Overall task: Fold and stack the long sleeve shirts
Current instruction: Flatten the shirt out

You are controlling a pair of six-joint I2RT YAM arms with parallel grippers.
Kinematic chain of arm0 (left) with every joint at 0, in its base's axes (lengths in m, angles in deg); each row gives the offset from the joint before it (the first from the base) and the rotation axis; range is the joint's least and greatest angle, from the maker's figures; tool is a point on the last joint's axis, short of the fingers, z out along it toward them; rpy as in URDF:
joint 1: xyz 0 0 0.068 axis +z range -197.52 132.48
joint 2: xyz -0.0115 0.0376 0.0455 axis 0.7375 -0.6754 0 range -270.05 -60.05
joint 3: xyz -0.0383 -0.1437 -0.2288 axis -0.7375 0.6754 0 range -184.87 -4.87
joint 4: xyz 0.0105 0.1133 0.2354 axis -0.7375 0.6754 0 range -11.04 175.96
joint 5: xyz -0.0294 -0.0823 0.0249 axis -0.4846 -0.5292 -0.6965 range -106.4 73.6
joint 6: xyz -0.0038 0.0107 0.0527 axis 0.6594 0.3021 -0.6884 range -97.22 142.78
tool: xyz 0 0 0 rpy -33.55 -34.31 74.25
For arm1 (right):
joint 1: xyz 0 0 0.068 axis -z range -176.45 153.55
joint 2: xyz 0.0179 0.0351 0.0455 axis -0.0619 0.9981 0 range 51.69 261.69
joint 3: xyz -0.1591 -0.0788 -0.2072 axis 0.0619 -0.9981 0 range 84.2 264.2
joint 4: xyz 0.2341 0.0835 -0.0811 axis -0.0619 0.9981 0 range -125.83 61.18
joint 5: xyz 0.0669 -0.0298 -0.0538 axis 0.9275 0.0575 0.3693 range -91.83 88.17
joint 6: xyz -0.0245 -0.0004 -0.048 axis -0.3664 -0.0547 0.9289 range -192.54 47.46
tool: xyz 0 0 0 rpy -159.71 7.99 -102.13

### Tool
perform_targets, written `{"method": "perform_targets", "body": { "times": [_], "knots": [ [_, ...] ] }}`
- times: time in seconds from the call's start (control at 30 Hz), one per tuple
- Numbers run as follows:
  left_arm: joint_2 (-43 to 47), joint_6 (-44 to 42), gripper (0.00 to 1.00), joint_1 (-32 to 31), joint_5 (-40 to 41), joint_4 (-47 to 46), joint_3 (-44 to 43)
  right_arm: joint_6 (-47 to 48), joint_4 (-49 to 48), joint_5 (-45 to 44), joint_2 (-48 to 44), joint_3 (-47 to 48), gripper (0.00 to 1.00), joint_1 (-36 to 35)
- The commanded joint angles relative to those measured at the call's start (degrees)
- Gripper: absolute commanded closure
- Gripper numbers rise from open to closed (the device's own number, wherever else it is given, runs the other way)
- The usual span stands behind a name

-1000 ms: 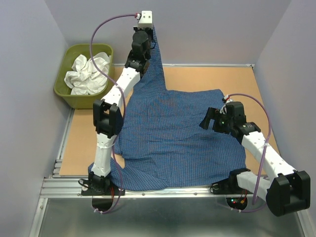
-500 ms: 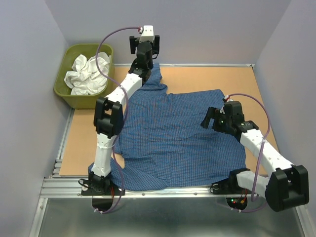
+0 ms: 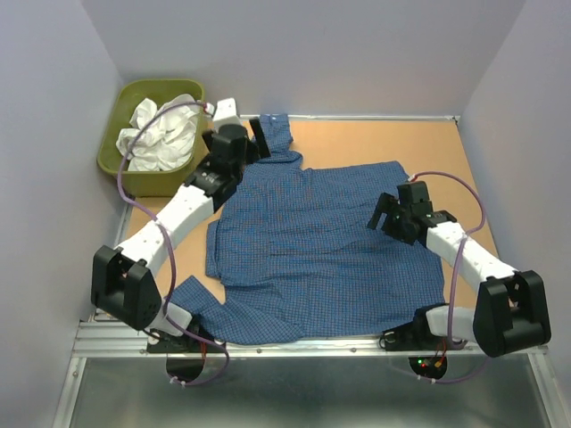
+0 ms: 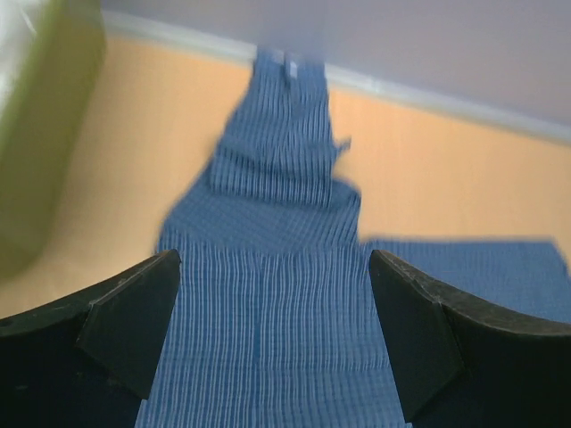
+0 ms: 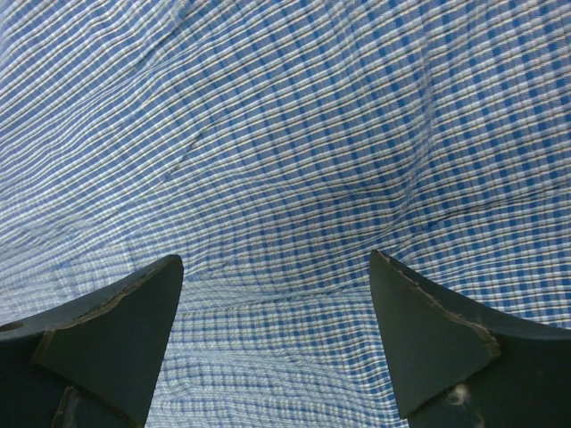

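High above the near edge, looking down over the table [image 3: 375, 143]. Left wrist: well up, facing along the checked shirt [image 4: 268, 294] toward the far wall [image 4: 428, 45]. Right wrist: close above that shirt, shared by all 3

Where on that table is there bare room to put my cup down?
The widest bare patch of the table is the far strip between the blue shirt and the back wall. A narrower one runs down the left edge, nearer than the green tub, though the left arm crosses above it. The middle is all shirt.
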Motion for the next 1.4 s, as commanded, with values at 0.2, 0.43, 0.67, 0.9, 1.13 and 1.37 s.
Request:
{"method": "perform_targets", "body": {
  "times": [0.2, 0.43, 0.67, 0.9, 1.13, 1.37],
  "knots": [
    [-0.47, 14.02, 0.01, -5.96, -7.32, 9.17, 20.07, -2.86, 0.09, -11.34, 3.61, 2.49, 0.23, -0.18],
    [-10.13, 12.10, 0.01, -5.43, -5.56, 7.94, 16.31, -4.09, 0.01, -13.10, 9.76, 3.81, 0.30, 0.61],
    [-22.79, 10.69, 0.01, -3.33, -7.31, 8.64, 6.56, -4.88, -0.70, -13.63, 16.09, 6.71, 0.30, 2.27],
    [-34.56, 8.76, 0.01, 1.68, -9.95, 12.15, -8.90, -4.00, -2.10, -12.75, 25.49, 12.33, 0.23, 4.47],
    [-44.41, 4.19, 0.01, 3.71, -9.34, 16.28, -28.24, -3.39, -2.89, -10.73, 34.54, 21.38, 0.20, 9.57],
    [-48.82, 2.17, 0.01, 5.03, -9.78, 14.36, -38.98, -1.28, -2.98, -8.01, 36.49, 30.88, 0.11, 9.93]
  ]
}}
